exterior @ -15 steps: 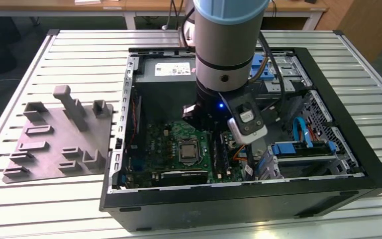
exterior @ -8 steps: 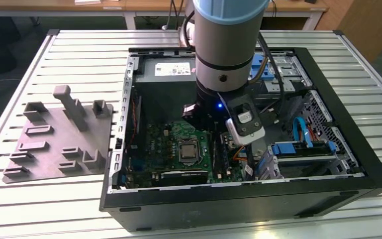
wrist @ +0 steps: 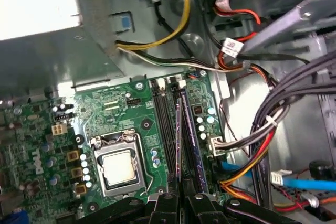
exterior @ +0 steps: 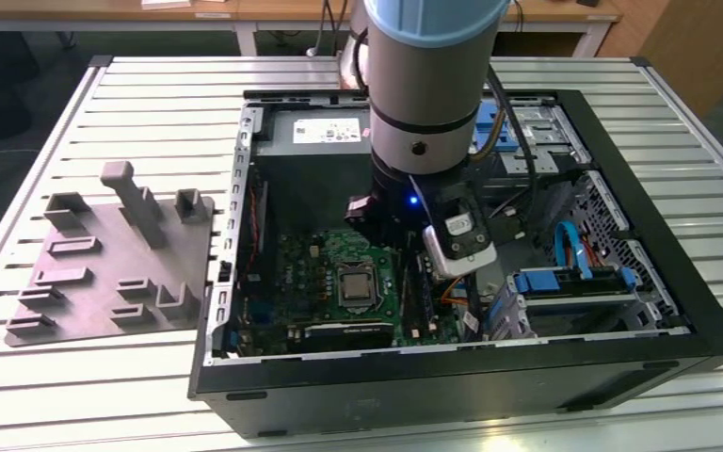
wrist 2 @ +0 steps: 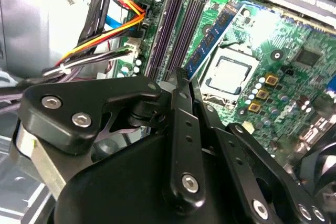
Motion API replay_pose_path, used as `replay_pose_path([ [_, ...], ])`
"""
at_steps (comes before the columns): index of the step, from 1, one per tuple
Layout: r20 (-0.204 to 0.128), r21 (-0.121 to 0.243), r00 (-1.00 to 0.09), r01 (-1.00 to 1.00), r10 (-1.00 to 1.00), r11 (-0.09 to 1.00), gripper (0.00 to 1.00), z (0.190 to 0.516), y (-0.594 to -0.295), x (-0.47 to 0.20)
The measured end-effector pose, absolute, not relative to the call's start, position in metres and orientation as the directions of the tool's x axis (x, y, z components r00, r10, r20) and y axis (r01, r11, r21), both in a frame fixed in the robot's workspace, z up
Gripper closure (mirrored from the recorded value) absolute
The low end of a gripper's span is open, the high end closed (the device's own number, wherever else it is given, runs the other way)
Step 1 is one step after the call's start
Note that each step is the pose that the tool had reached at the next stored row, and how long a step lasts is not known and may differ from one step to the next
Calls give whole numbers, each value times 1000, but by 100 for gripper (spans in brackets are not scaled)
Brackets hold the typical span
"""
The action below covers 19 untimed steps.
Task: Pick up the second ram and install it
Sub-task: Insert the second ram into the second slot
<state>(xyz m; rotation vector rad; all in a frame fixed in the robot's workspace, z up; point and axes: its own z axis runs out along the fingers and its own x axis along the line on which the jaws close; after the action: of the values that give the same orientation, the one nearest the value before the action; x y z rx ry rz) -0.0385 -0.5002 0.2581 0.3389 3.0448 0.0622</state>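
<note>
Nearest the lens in both wrist views, black fingers [wrist: 165, 203] pressed together on the second ram [wrist: 179, 140], gripper [wrist 2: 181, 77] low inside the computer case [exterior: 663, 282]. Held edge-on, upright above the green motherboard [wrist: 105, 106], lined up along the long black slots [wrist: 164, 124] just beside the silver processor [wrist: 119, 167]. Bluish label showing on the stick in the second wrist view. Well outside the case, toward the exterior view's left, a grey fixture plate [exterior: 98, 273] with upright blocks on the slatted table [exterior: 148, 85].
</note>
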Motion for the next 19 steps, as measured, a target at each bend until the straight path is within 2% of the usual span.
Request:
replay_pose_path([
  [10, -69, 50, -996, 60, 63, 997, 86, 256, -500, -38],
  [13, -53, 49, -998, 44, 46, 998, 86, 256, -500, -38],
  [17, 0, 47, -999, 40, 40, 998, 86, 256, -499, -38],
  [19, 3, 47, -1000, 30, 30, 998, 86, 254, -499, -38],
])
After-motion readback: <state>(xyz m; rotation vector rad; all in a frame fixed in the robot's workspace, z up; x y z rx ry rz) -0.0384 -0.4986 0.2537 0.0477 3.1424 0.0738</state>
